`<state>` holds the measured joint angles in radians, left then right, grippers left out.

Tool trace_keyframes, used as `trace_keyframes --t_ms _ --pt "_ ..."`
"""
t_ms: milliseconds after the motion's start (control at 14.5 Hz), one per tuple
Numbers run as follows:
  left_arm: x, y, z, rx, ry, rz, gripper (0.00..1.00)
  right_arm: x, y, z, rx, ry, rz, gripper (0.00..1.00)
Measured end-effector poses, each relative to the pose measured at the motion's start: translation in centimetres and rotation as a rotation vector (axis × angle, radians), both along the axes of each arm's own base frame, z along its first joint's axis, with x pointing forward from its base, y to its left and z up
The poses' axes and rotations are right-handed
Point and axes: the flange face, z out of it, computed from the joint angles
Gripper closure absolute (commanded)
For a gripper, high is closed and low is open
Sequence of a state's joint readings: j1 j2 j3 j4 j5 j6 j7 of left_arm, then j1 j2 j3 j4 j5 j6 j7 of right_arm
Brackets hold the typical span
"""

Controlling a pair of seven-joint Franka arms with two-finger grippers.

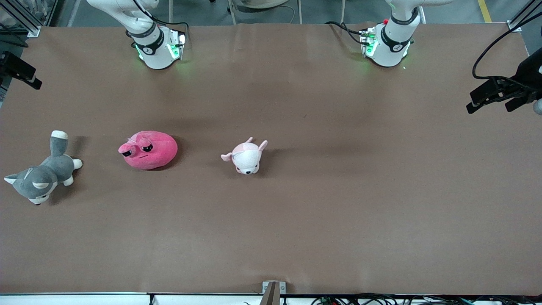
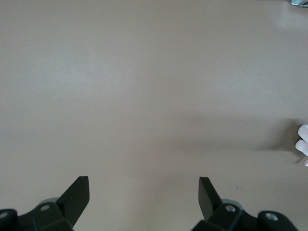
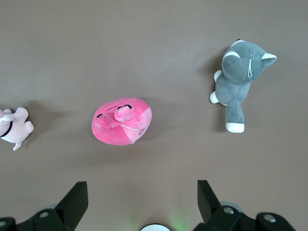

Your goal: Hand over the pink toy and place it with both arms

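Pink toy lying untouched on the worktop — both hands spread wide, gripping nothing.

The pink toy (image 1: 148,150) is being seen at the front view's middle left, between a grey plush (image 1: 42,173) and a pale pink-and-white plush (image 1: 246,156). The right hand (image 3: 142,204) is being held above it — the left hand (image 2: 143,202) is hanging over bare worktop (image 1: 338,203).

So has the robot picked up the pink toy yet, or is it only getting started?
Only getting started. Nothing looks done: the pink toy lies untouched on the table, between the gray cat plush and the pale pink-and-white plush. Nothing is in hand: the right gripper hangs open above the toy, and the left gripper waits open over bare table. Picking up, handing over and placing are all left.
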<state>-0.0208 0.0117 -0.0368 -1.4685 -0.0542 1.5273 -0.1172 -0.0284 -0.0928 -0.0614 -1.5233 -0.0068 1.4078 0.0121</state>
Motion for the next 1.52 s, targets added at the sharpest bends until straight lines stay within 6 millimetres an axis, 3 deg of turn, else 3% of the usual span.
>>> trace_keyframes --t_ms 622,1521 --pt "0.0 -0.3 0.0 0.000 0.000 -0.005 0.00 1.2 0.0 -1.8 0.003 0.060 0.001 0.00" --pt "0.0 -0.2 0.0 0.000 -0.001 -0.004 0.00 -0.5 0.3 -2.0 0.004 0.035 0.007 0.00"
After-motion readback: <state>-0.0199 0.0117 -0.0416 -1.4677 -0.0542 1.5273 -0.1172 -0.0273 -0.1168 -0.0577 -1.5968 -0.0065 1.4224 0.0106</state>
